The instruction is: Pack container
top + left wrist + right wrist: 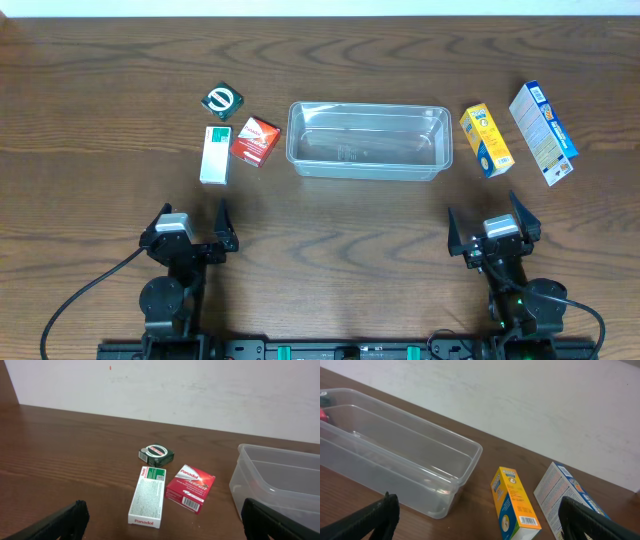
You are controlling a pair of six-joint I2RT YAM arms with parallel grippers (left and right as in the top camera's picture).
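The clear plastic container (367,140) sits empty at the table's middle; it also shows in the left wrist view (280,480) and the right wrist view (395,450). Left of it lie a white Panadol box (215,155) (148,496), a red Panadol box (255,140) (190,488) and a small dark green box (222,99) (157,453). Right of it lie a yellow box (486,140) (515,502) and a blue-and-white box (543,132) (570,497). My left gripper (194,222) (165,522) is open and empty near the front. My right gripper (492,222) (480,520) is open and empty.
The brown wooden table (350,230) runs to a white wall at the back (175,385). Both arm bases and cables sit at the front edge.
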